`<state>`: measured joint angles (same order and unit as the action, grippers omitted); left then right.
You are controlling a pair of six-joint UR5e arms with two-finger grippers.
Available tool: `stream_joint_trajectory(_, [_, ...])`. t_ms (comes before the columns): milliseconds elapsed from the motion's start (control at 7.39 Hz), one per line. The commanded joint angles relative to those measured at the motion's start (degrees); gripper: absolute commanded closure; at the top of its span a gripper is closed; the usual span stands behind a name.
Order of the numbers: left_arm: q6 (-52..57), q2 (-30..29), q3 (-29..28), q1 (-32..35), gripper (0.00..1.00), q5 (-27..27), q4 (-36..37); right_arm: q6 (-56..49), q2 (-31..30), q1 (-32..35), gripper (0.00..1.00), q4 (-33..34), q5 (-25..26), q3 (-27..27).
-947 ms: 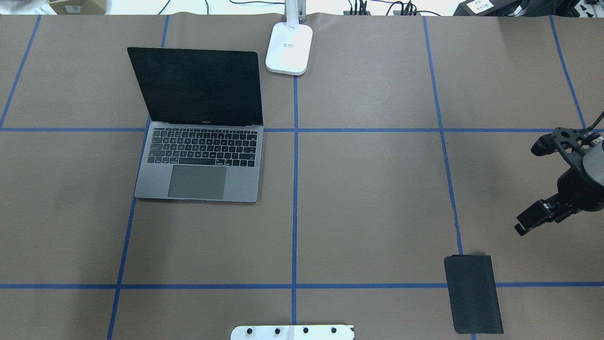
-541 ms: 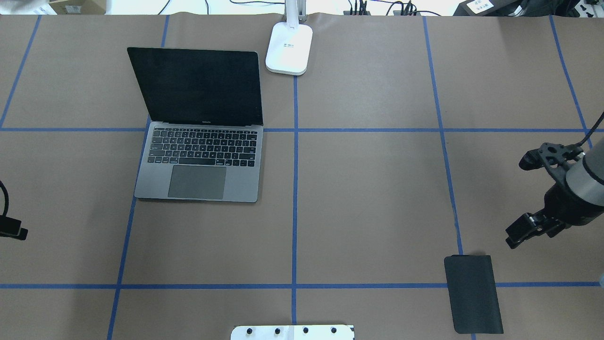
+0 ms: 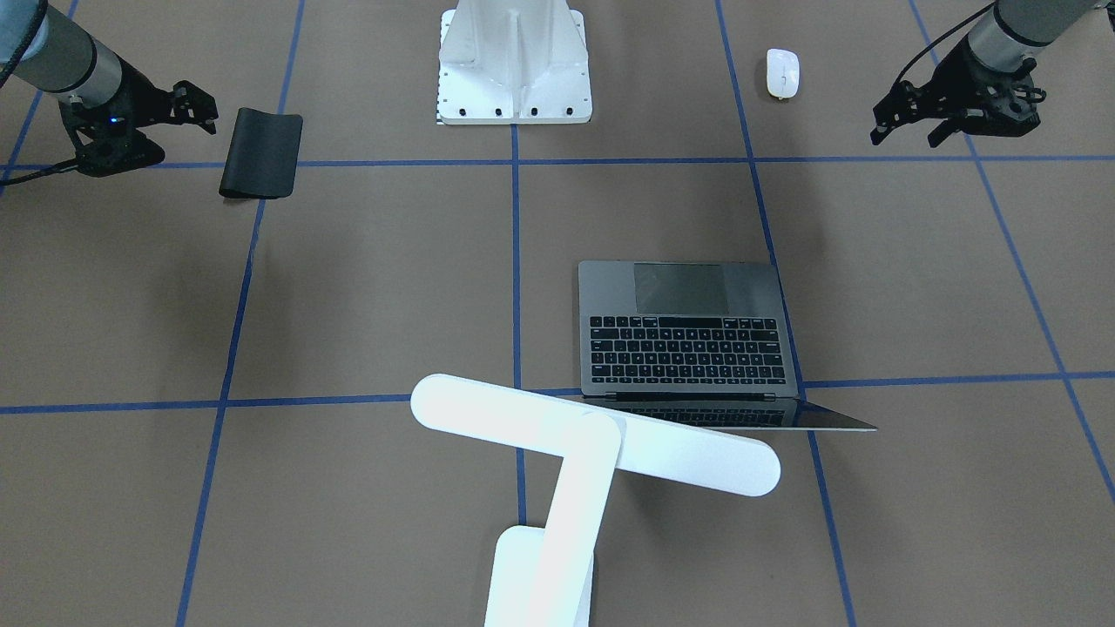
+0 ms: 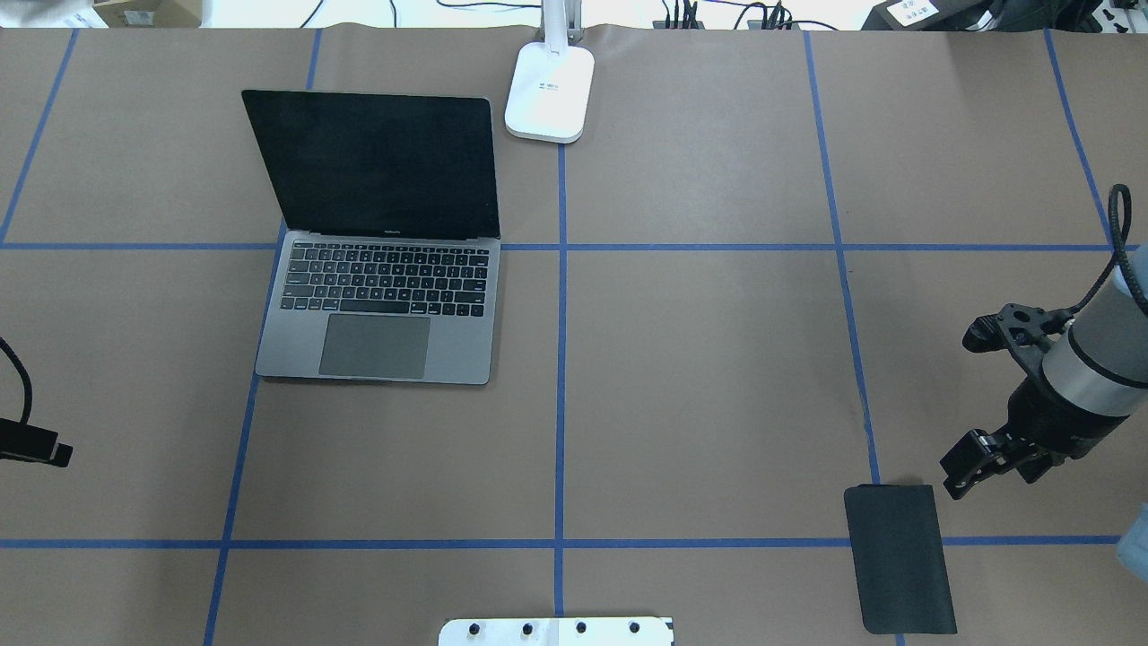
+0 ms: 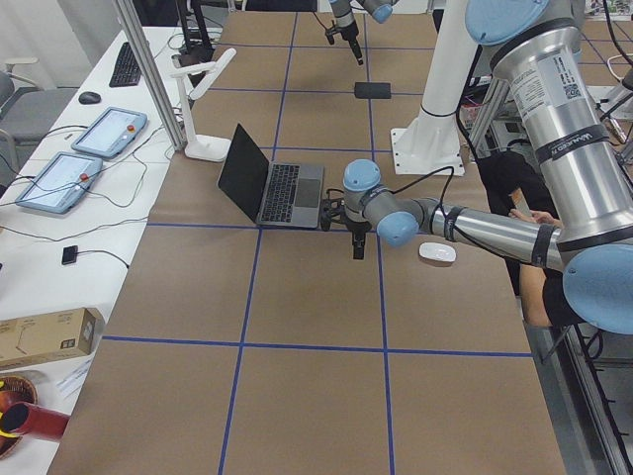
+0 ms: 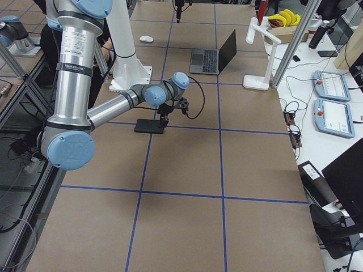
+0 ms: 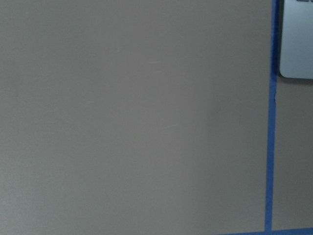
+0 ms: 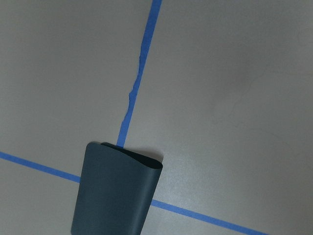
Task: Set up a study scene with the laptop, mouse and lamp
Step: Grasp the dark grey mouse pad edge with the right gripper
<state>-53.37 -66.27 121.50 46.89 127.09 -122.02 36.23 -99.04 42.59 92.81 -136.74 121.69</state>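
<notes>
The open dark-grey laptop (image 4: 377, 305) sits left of centre, its screen towards the far edge. Behind it stands the white lamp, with its base (image 4: 550, 92) at the far edge and its bar head (image 3: 592, 435) over the laptop's lid. The white mouse (image 3: 782, 72) lies near the robot's base, outside the overhead view. My left gripper (image 3: 906, 135) hovers open and empty beside the mouse, and only its tip (image 4: 45, 449) shows at the overhead view's left edge. My right gripper (image 4: 961, 468) hangs open and empty just above the far end of the black mouse pad (image 4: 900, 556).
The mouse pad (image 8: 115, 196) lies folded over along its long side. The white ribbed pedestal (image 3: 514, 65) stands at the near middle edge. Blue tape lines grid the brown table. A laptop corner (image 7: 297, 44) shows in the left wrist view.
My right gripper has moved towards the near edge and inward, closing on the mouse pad's far end. My left gripper has come into the overhead view at its left edge.
</notes>
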Motion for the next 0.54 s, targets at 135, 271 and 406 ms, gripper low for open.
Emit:
stream_joint_trajectory(135, [0.0, -0.3, 0.1, -1.5, 0.00, 0.0, -1.9, 14.9, 0.0, -2.2, 0.01, -20.0, -1.2, -8.5])
stream_joint_trajectory(271, [0.0, -0.2, 0.2, -1.6, 0.00, 0.0, -2.6, 15.9, 0.0, -2.8, 0.01, -21.5, -1.3, -9.4])
stream_joint_trajectory(406, [0.0, -0.1, 0.2, -1.7, 0.00, 0.0, -2.8, 15.4, 0.0, -3.7, 0.01, -22.6, -1.2, -11.9])
